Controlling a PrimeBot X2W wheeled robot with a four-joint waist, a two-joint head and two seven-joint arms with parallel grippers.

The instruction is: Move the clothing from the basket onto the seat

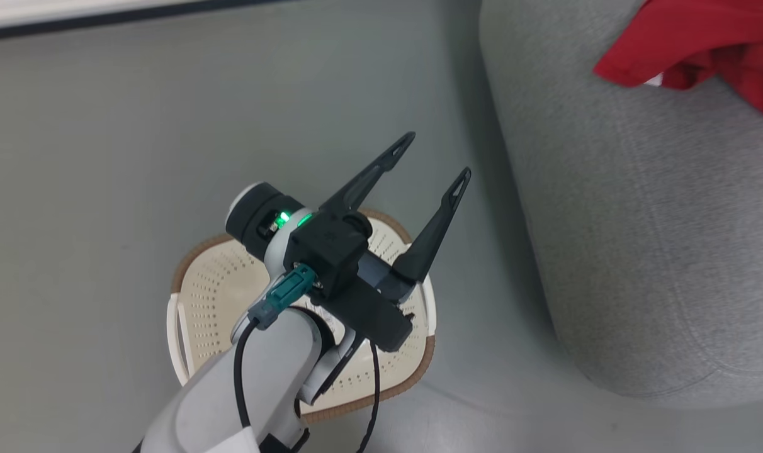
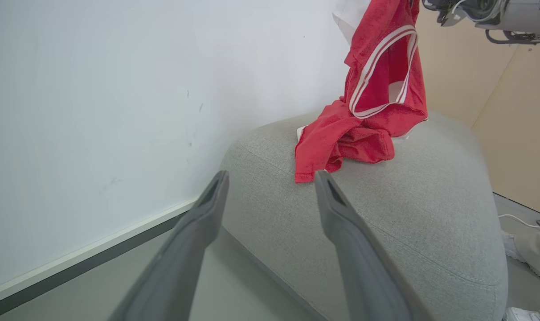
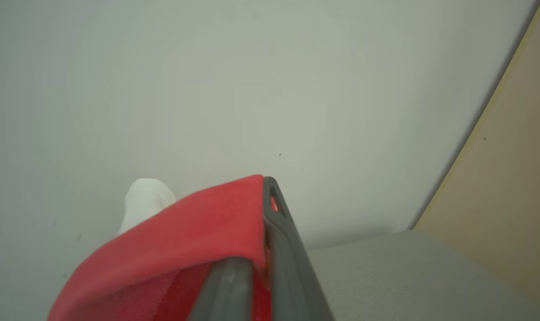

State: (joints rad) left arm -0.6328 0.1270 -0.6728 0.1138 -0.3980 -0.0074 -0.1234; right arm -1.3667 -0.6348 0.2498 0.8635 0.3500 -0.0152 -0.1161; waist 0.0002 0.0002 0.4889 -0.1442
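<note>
Nearest to the robot, the pale left forearm [image 1: 255, 384] is reaching up from the bottom edge of the head view. The left gripper [image 1: 437, 154] is hovering above the basket [image 1: 218, 296]. Its two dark fingers are standing wide apart and gripping nothing. The basket is sitting upright on the grey floor [image 1: 104, 157], just left of the seat [image 1: 639, 220], and its brown rim and perforated walls are showing around the arm.

To the right, the seat is rising from the floor with its rounded near edge facing the basket. In the left wrist view the left gripper [image 2: 272, 176] is pointing at this seat [image 2: 408, 214], fingers spread and well short of the fabric.

Farther back on the seat, the clothing [image 1: 690, 44] is showing as red cloth. The plain garment [image 2: 350, 138] is lying bunched on the cushion. The striped garment [image 2: 386, 67] is hanging above it, its lower end reaching down to the heap.

In the right wrist view the right gripper [image 3: 263, 209] is clamping its jaws tight on red fabric [image 3: 185, 240], which is draping over one finger, with a white piece of cloth [image 3: 145, 200] poking out beyond it. A corner of the seat [image 3: 408, 276] is lying below. Farthest off, a pale wall [image 2: 96, 89] is running behind the seat.
</note>
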